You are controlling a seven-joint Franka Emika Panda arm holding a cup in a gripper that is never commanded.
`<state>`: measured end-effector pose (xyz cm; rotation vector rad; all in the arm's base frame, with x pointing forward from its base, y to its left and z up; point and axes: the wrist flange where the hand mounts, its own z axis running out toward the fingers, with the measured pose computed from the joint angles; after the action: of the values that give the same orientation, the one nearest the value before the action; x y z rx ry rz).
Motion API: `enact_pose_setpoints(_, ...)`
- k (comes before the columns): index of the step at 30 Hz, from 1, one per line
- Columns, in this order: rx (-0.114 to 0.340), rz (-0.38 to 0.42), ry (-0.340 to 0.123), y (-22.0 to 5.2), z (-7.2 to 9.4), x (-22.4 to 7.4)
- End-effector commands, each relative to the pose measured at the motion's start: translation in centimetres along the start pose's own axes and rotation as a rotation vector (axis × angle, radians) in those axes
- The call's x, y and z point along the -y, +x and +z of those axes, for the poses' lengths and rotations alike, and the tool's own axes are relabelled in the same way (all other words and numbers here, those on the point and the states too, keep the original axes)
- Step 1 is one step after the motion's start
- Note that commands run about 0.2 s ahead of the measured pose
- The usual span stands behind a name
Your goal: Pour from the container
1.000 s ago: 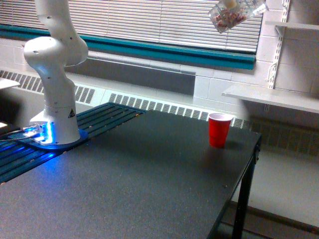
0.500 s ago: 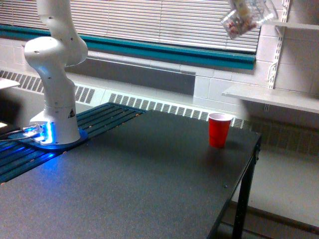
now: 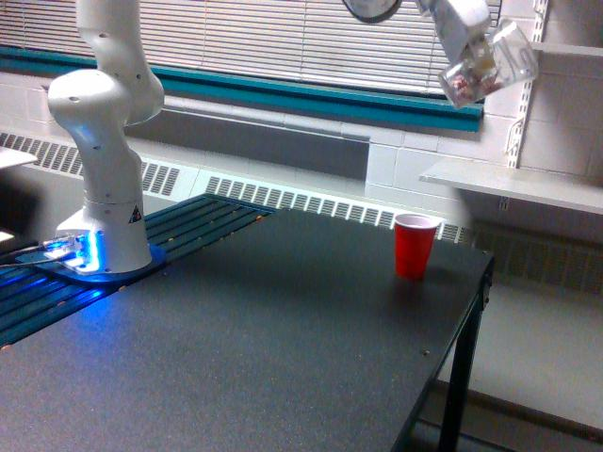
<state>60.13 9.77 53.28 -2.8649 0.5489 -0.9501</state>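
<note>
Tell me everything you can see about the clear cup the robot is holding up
The clear cup is a small see-through plastic cup, held high in the air by the gripper near the top of the exterior view, above and to the right of the red cup on the black table. It is tilted. Brownish-red small pieces show through its wall, gathered at its lower left end. Only the gripper touches it; nothing can be seen falling from it.

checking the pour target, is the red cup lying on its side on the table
No, the red cup stands upright on the dark table, open mouth facing up.
</note>
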Motion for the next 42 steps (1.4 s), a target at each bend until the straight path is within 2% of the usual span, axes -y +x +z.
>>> enact_pose_setpoints(1,0.007,-0.041,0.033,-3.1,-0.2,2.4)
enact_pose_setpoints(13,0.077,-0.093,0.013,-10.4,-0.1,3.3)
enact_pose_setpoints(21,0.140,-0.114,0.005,-14.6,0.9,3.4)
enact_pose_setpoints(24,0.167,-0.107,0.020,-15.8,1.4,3.5)
enact_pose_setpoints(29,0.203,-0.110,0.011,-17.8,2.5,3.4)
enact_pose_setpoints(33,0.235,-0.105,0.030,-19.1,3.4,3.5)
enact_pose_setpoints(42,0.292,-0.108,0.045,-21.2,4.9,4.1)
